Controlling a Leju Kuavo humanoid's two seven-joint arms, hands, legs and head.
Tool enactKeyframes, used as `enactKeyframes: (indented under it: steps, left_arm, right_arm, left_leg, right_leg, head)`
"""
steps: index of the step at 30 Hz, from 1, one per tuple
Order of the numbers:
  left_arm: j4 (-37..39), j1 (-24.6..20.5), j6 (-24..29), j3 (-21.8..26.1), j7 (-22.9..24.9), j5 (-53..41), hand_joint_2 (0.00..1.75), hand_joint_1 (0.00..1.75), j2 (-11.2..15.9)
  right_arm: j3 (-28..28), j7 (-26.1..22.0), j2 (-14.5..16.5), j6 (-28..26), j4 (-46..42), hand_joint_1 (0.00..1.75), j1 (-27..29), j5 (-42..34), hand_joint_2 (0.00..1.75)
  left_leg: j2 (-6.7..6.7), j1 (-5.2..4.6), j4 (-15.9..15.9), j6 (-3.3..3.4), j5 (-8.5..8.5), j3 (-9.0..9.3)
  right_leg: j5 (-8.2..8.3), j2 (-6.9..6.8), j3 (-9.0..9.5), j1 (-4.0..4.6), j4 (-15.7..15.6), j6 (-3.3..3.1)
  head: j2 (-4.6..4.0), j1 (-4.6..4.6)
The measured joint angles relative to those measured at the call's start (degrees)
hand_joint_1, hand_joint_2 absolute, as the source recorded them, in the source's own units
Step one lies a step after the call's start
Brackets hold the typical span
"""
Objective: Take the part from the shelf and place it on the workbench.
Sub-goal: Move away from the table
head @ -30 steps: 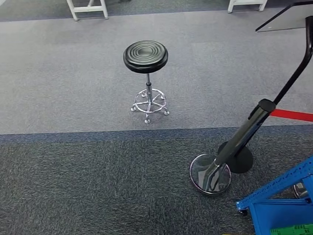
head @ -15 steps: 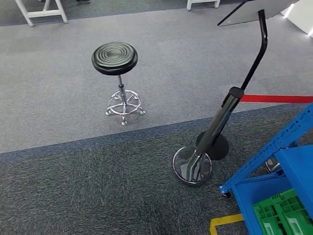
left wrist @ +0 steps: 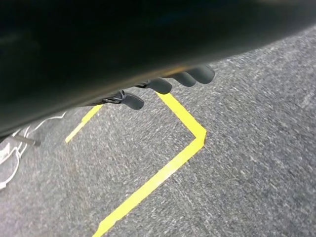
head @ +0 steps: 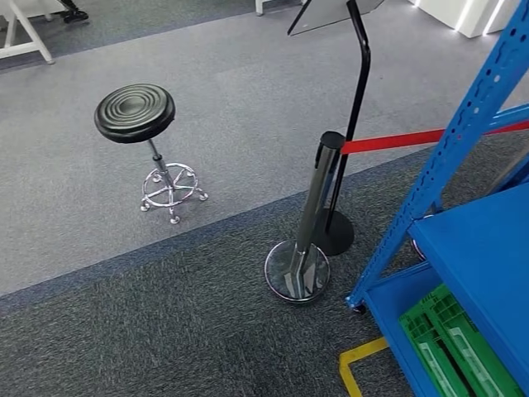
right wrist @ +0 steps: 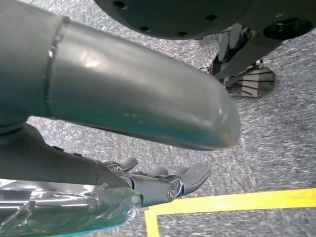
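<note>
Presently the blue shelf [head: 463, 124] stands at the right of the head view, its upright post slanting upward, with a green crate [head: 459, 351] on the lowest level. No part can be made out on it. Left of it a chrome barrier post [head: 312, 211] carries a red belt [head: 399, 139]; a black stool [head: 135, 112] stands far left on grey carpet. The left hand [left wrist: 168, 84] hangs over yellow floor tape [left wrist: 156, 177], fingers extended, holding nothing. The right hand [right wrist: 164, 180] likewise hangs with fingers spread and nothing held.
</note>
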Motion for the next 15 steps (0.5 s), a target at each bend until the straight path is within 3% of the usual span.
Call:
enactKeyframes:
  steps: [1, 2, 4, 6, 8, 9, 11, 13, 15]
  left_arm:
    - [-0.04, 0.05, -0.03, -0.02, 0.09, -0.03, 0.00, 0.00, -0.01]
    - [-0.09, 0.06, -0.05, -0.03, 0.13, -0.04, 0.00, 0.00, -0.01]
    - [-0.17, 0.02, -0.07, -0.07, 0.15, -0.06, 0.00, 0.00, 0.04]
    - [-0.21, -0.05, -0.08, -0.14, 0.15, -0.06, 0.00, 0.00, 0.14]
    - [-0.34, -0.17, -0.08, -0.24, 0.15, -0.06, 0.00, 0.00, 0.13]
    - [-0.44, -0.23, -0.08, -0.28, 0.15, -0.06, 0.00, 0.00, 0.09]
    - [-0.60, -0.23, -0.15, -0.33, 0.15, -0.06, 0.00, 0.00, -0.03]
    - [-0.66, -0.07, -0.38, -0.35, 0.15, -0.06, 0.00, 0.00, -0.05]
    - [-0.66, 0.08, -0.66, -0.37, 0.15, -0.07, 0.00, 0.00, 0.05]
  right_arm:
    - [-0.01, -0.14, -0.09, -0.16, 0.28, 0.00, 0.03, -0.08, 0.00]
    - [-0.01, -0.25, -0.16, -0.28, 0.51, 0.00, 0.06, -0.13, 0.00]
    - [-0.01, -0.32, -0.26, -0.39, 0.85, 0.00, -0.04, -0.20, 0.00]
    - [-0.01, -0.34, -0.31, -0.41, 1.09, 0.00, -0.24, -0.23, 0.00]
    - [-0.01, -0.36, -0.36, -0.41, 1.37, 0.00, -0.21, -0.24, 0.00]
    - [-0.01, -0.37, -0.47, -0.41, 1.52, 0.00, -0.09, -0.24, 0.00]
    - [-0.01, -0.37, -0.69, -0.42, 1.75, 0.00, -0.03, -0.24, 0.00]
    - [0.00, -0.37, -0.79, -0.40, 1.84, 0.00, -0.29, -0.25, 0.00]
    - [0.01, -0.35, -0.85, -0.37, 1.89, 0.00, -0.43, -0.28, 0.00]
  left_leg:
    - [-0.12, 0.00, -0.24, 0.19, 1.15, -0.11]
    - [-0.44, -0.01, -2.46, 0.48, 3.21, 0.69]
    - [-2.76, -0.01, -9.57, 1.38, 7.54, 3.54]
    - [-4.75, -0.03, -14.18, 2.08, 8.82, 5.33]
    - [-4.38, -0.01, -15.33, 2.28, 8.50, 5.66]
    - [-3.78, 0.10, -15.67, 2.34, 8.65, 5.74]
    - [-2.39, 0.33, -16.45, 2.68, 9.00, 5.98]
    - [-0.67, 0.21, -16.65, 2.96, 9.02, 6.03]
    - [1.15, 0.04, -16.62, 3.03, 8.95, 6.02]
  right_leg:
    - [0.00, 0.82, 0.05, 0.05, 0.02, 0.00]
    - [0.00, 1.64, 0.14, 0.10, 0.03, 0.00]
    - [0.00, 3.12, 0.17, 0.17, 0.10, 0.10]
    - [0.12, 4.42, -0.31, 0.15, 0.26, 0.55]
    - [0.41, 5.52, -1.02, 0.06, 0.15, 1.35]
    - [0.39, 5.38, -1.30, 0.05, 0.21, 1.70]
    - [-1.41, 2.89, -2.72, 0.26, 2.59, 2.26]
    - [-5.43, -0.18, -5.94, 0.33, 9.41, 2.65]
    - [-7.83, -1.10, -8.66, 0.28, 15.41, 2.98]
  head:
    - [0.00, 0.01]
    - [0.00, 0.01]
    - [0.00, 0.04]
    - [0.00, -0.02]
    - [0.00, -0.11]
    - [0.00, -0.07]
    - [0.00, 0.31]
    - [0.00, 0.66]
    - [0.00, 0.67]
